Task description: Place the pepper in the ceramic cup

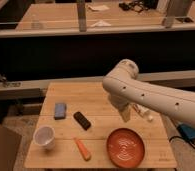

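Pepper lies at lower centre of the desk, near the white cup; the claw, open, hangs centre-right above the orange plate, so a careless crossing risks clipping the plate.

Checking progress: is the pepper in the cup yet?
Out: the pepper lies on the table beside the ceramic cup; claw hovers mid-table.

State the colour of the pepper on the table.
Orange-red, in the camera view. The pepper lies on the table; the gripper hangs above it, further back.
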Robot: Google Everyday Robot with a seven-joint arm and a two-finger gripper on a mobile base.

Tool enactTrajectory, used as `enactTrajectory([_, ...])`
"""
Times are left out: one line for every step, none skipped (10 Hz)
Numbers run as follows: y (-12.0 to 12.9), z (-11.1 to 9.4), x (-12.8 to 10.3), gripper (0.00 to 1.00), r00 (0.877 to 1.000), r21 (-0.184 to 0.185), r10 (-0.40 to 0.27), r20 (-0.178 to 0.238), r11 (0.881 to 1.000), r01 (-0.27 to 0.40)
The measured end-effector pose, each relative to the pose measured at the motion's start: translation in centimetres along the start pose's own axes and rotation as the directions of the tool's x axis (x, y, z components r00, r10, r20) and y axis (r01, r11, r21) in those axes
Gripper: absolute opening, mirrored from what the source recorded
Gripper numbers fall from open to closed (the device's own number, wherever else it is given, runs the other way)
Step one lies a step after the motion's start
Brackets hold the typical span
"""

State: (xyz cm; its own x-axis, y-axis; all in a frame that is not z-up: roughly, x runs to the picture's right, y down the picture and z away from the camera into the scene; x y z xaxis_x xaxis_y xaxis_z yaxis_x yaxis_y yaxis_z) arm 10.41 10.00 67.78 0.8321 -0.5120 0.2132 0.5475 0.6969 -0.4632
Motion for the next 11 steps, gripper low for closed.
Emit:
enactTrajectory([-0.1,0.1,-0.2,0.8,1.0,0.002,-0.021,0.0,1.0,0.021])
enactTrajectory([-0.3,0.1,-0.8,0.8,0.999,0.01,-0.05,0.002,0.999,0.05])
enactTrajectory([-0.8,0.1,-1.6,0.8,0.997,0.016,-0.076,0.005,0.997,0.076])
enactTrajectory([-1.4,0.1,-2.6,0.8,0.994,0.029,-0.109,0.01,0.994,0.109])
enactTrajectory([-1.3,0.2,-2.8,0.8,0.992,0.025,-0.123,0.009,0.992,0.123])
enactTrajectory([-1.1,0.2,-3.0,0.8,0.991,0.023,-0.136,0.01,0.99,0.136])
enactTrajectory([-1.2,0.2,-3.6,0.8,0.988,0.025,-0.157,0.011,0.987,0.157])
enactTrajectory([-1.4,0.2,-4.1,0.8,0.984,0.035,-0.179,0.015,0.983,0.179])
enactTrajectory([-1.2,0.2,-4.0,0.8,0.981,0.038,-0.194,0.017,0.98,0.193])
enactTrajectory([-1.3,0.1,-4.3,0.8,0.977,0.046,-0.211,0.019,0.977,0.21])
enactTrajectory([-1.7,0.0,-5.5,0.8,0.971,0.059,-0.236,0.03,0.971,0.234])
